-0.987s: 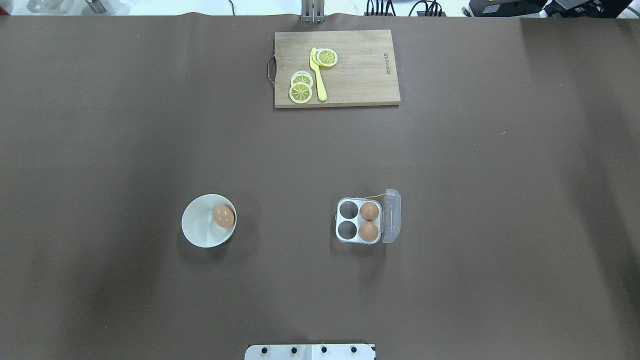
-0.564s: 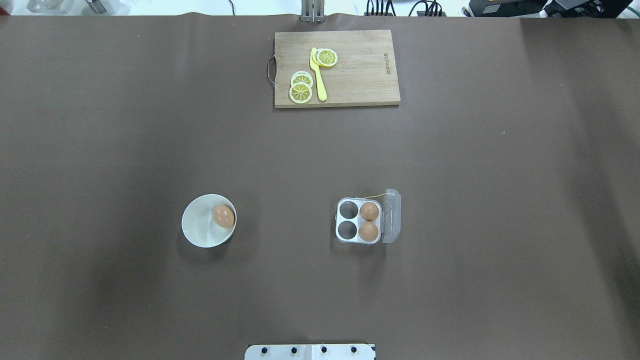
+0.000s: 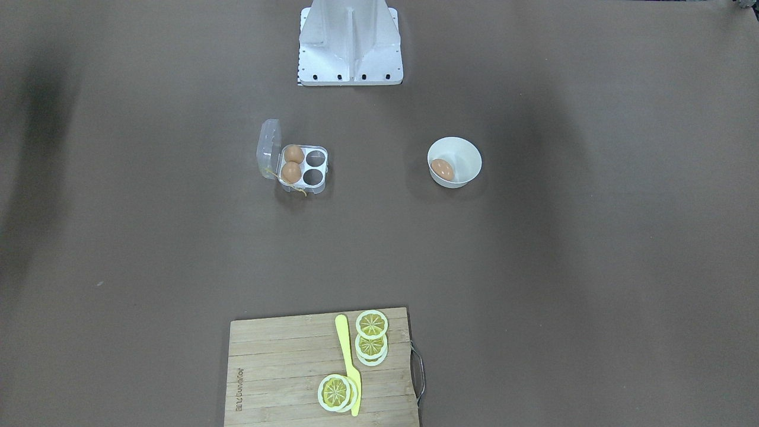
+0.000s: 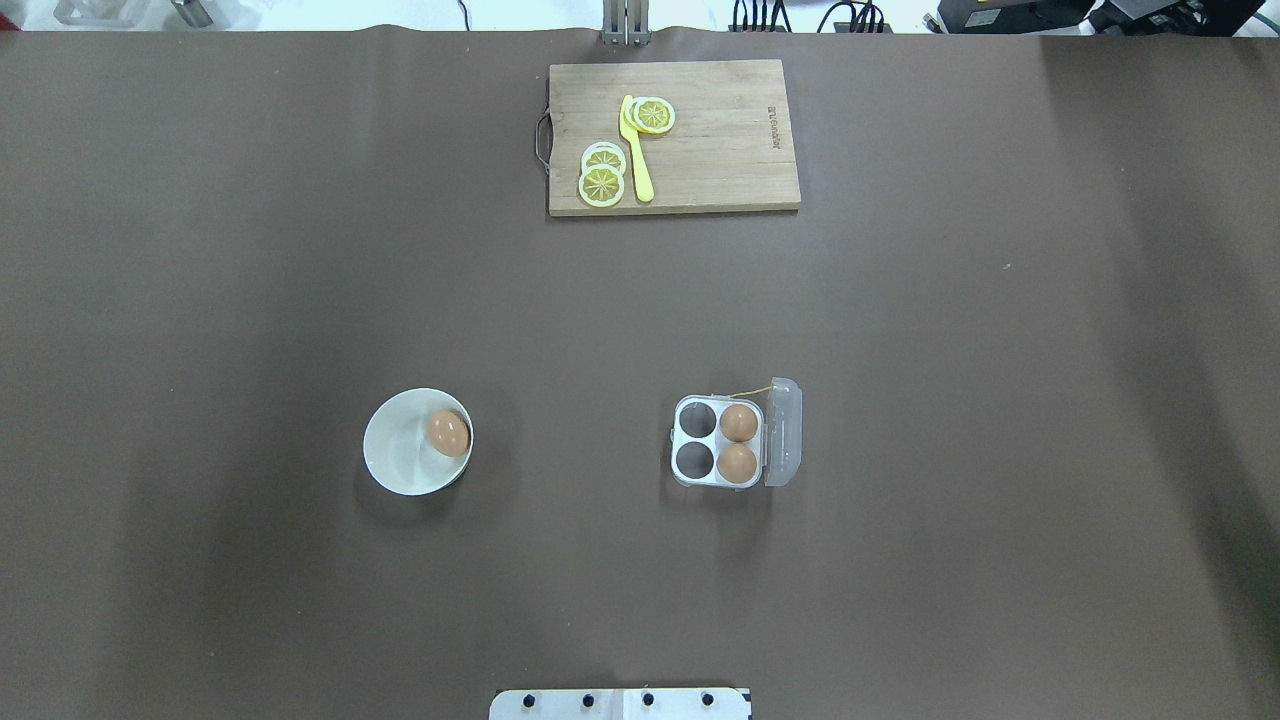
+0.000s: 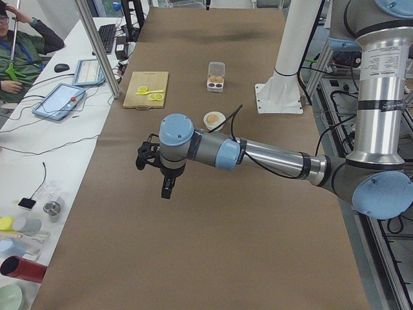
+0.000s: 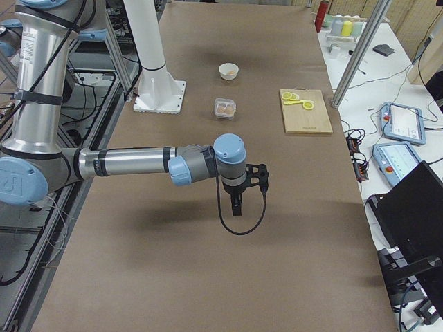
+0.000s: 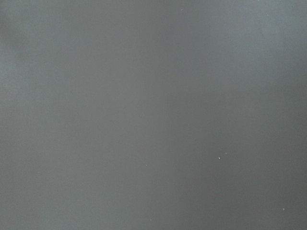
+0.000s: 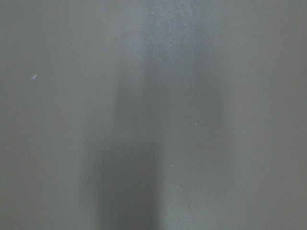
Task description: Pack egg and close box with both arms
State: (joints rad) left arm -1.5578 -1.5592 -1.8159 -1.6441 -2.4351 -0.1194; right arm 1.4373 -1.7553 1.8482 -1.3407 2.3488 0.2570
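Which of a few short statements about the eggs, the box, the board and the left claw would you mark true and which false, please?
1. The box holds two eggs, both in the cups next to its lid. True.
2. The lid is shut over the cups. False: it stands open at the box's side.
3. An egg lies in the white bowl. True.
4. The cutting board has nothing on it. False: a yellow knife and lemon slices lie on it.
5. The left claw grips an egg. False: every egg in view sits in the box or the bowl.
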